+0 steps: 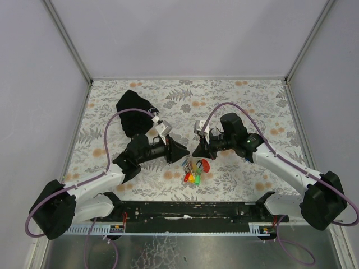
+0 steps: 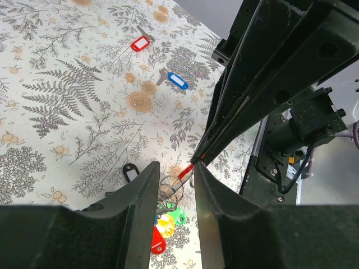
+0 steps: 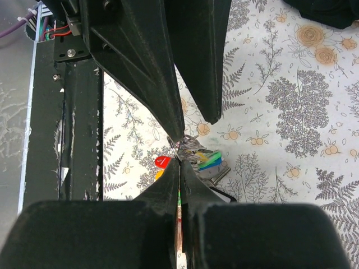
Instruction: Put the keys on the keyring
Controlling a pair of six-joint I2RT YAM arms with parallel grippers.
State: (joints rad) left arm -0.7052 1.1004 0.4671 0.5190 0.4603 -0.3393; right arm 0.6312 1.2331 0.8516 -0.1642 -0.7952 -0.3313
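Observation:
The keyring (image 2: 170,188) of thin wire loops hangs above the floral cloth with green, yellow and red tagged keys (image 2: 165,227) bunched on it. My left gripper (image 2: 174,168) stands open, its fingers on either side of the ring. My right gripper (image 2: 196,159) comes in from the upper right, shut on a red-tagged key (image 2: 187,170) whose tip reaches the ring. In the right wrist view the shut right gripper (image 3: 179,161) meets the keyring (image 3: 192,147) just under the left gripper (image 3: 193,126). From above, both grippers meet over the bunch of keys (image 1: 192,174).
Loose keys lie apart on the cloth: one with a red tag (image 2: 140,43), one with a blue tag (image 2: 178,81), one with a black tag (image 2: 130,171). A black cloth pouch (image 1: 134,112) sits at the back left. The black base rail (image 1: 185,210) runs along the near edge.

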